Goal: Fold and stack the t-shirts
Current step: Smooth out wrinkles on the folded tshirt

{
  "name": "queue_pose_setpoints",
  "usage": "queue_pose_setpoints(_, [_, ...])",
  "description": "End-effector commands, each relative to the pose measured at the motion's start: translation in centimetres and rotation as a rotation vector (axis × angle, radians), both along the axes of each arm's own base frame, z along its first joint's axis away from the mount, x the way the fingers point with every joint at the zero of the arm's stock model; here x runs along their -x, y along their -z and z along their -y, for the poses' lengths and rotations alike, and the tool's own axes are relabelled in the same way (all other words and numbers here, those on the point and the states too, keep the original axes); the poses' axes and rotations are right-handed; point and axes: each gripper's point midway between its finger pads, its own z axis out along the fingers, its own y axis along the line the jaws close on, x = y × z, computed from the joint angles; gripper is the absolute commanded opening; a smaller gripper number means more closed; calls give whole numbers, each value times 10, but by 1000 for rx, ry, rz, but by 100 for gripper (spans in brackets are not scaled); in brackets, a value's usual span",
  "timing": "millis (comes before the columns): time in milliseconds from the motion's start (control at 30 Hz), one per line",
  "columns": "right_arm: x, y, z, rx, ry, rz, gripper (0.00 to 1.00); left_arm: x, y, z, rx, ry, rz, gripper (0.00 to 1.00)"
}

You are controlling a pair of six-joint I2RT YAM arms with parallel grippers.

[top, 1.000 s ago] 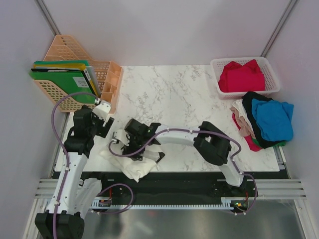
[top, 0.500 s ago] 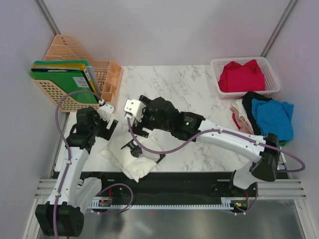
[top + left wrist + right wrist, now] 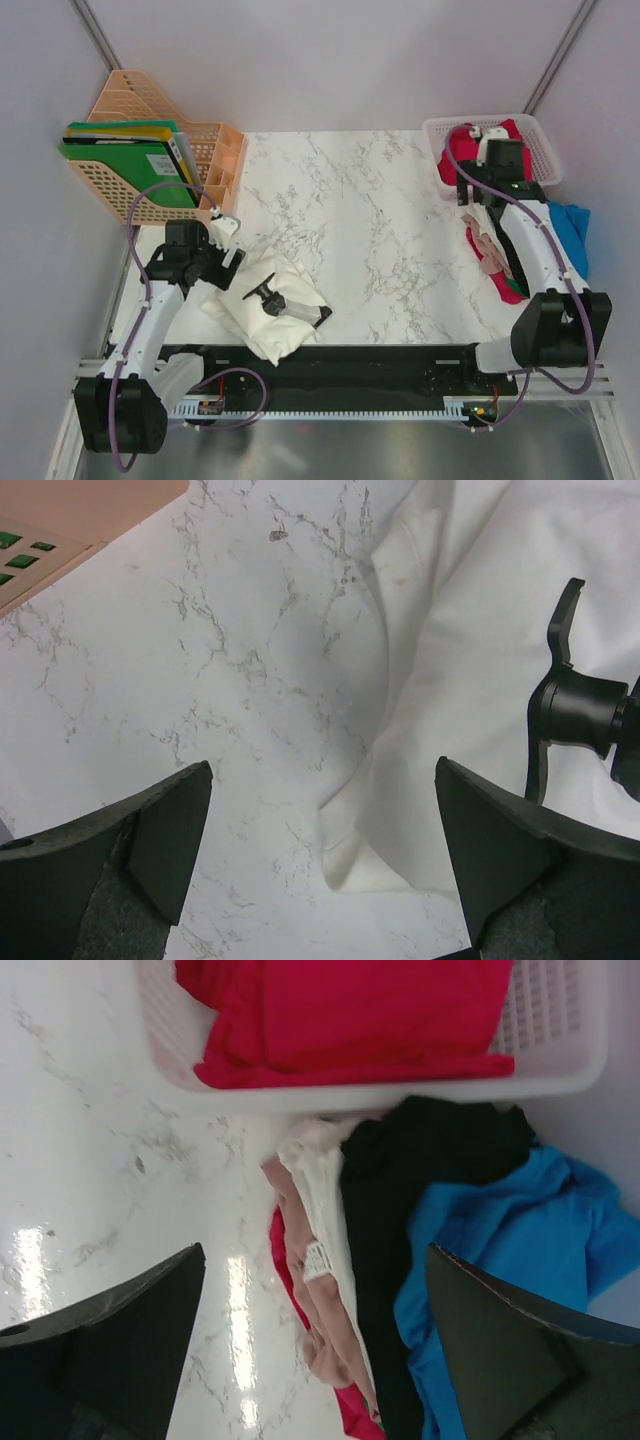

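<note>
A folded white t-shirt (image 3: pixel 275 310) (image 3: pixel 480 680) lies at the front left of the marble table (image 3: pixel 370 220), with a small black part (image 3: pixel 263 293) (image 3: pixel 575 705) resting on it. My left gripper (image 3: pixel 232 258) (image 3: pixel 325 850) is open just left of the shirt's edge and holds nothing. My right gripper (image 3: pixel 483 185) (image 3: pixel 315 1335) hangs open above the loose pile at the right. That pile has a beige shirt (image 3: pixel 320 1300), a black one (image 3: pixel 420 1160), a blue one (image 3: pixel 570 225) (image 3: pixel 500 1250) and a red one (image 3: pixel 505 290). Another red shirt (image 3: pixel 350 1010) fills the white basket (image 3: pixel 545 150).
An orange file rack with green folders (image 3: pixel 150 160) stands at the back left, and its corner (image 3: pixel 90 510) shows near my left gripper. The basket's rim (image 3: pixel 560 1060) is just beyond the pile. Grey walls close in both sides.
My right arm left the white shirt and swung across the table to the pile by the basket, its jaws widening. My left gripper shifted slightly down beside the shirt.
</note>
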Motion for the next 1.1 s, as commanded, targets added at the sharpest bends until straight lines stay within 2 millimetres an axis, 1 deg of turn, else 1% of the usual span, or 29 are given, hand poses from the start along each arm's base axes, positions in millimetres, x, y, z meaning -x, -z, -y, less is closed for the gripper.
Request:
queue_pose_setpoints(0, [31, -22, 20, -180, 51, 75, 98, -11, -5, 7, 49, -5, 32, 100])
queue_pose_setpoints(33, [36, -23, 23, -174, 52, 81, 98, -11, -6, 7, 50, -4, 43, 100])
queue_pose_setpoints(67, [41, -27, 27, -160, 59, 91, 98, -9, -3, 7, 50, -1, 40, 100])
queue_pose_setpoints(100, [48, -38, 33, -129, 62, 113, 98, -7, -2, 7, 51, -1, 39, 100])
queue_pose_setpoints(167, [61, -42, 40, -118, 86, 104, 98, -3, 4, 7, 51, -4, 31, 100])
queue_pose_setpoints(233, [77, -47, 61, -100, 147, 96, 98, 0, 8, 6, 48, -8, 25, 100])
queue_pose_setpoints(267, [90, -53, 86, -86, 229, 117, 98, 2, 13, 5, 45, -9, 19, 100])
queue_pose_setpoints(300, [96, -56, 96, -88, 261, 131, 98, 4, 16, 5, 44, -13, 11, 100])
queue_pose_setpoints(367, [108, -57, 113, -121, 311, 155, 98, 4, 17, 4, 43, -14, 12, 100])
queue_pose_setpoints(400, [122, -54, 129, -143, 367, 162, 98, 4, 15, 5, 46, -12, 17, 100])
queue_pose_setpoints(433, [123, -50, 128, -190, 357, 167, 98, 3, 13, 6, 49, -9, 21, 100])
queue_pose_setpoints(500, [130, -34, 143, -208, 420, 133, 98, 1, 8, 8, 61, -6, 30, 100])
queue_pose_setpoints(567, [132, -4, 147, -254, 446, 63, 98, 0, 5, 8, 63, -10, 37, 100])
queue_pose_setpoints(600, [131, 10, 145, -279, 440, 37, 98, 1, 6, 7, 61, -14, 36, 100])
queue_pose_setpoints(667, [125, 24, 140, -326, 421, 15, 98, 4, 9, 7, 56, -9, 31, 100])
queue_pose_setpoints(767, [124, 36, 149, -323, 464, 10, 98, 3, 10, 5, 48, -14, 33, 100])
queue_pose_setpoints(867, [120, 34, 154, -318, 482, 20, 98, 3, 10, 5, 49, -15, 27, 100])
queue_pose_setpoints(933, [118, 28, 163, -283, 498, 46, 98, 3, 11, 6, 55, -10, 24, 100])
queue_pose_setpoints(1000, [121, 19, 176, -236, 514, 60, 98, 4, 13, 7, 55, -6, 18, 100])
queue_pose_setpoints(1067, [126, 10, 187, -237, 524, 88, 98, 4, 12, 8, 57, -4, 21, 100])
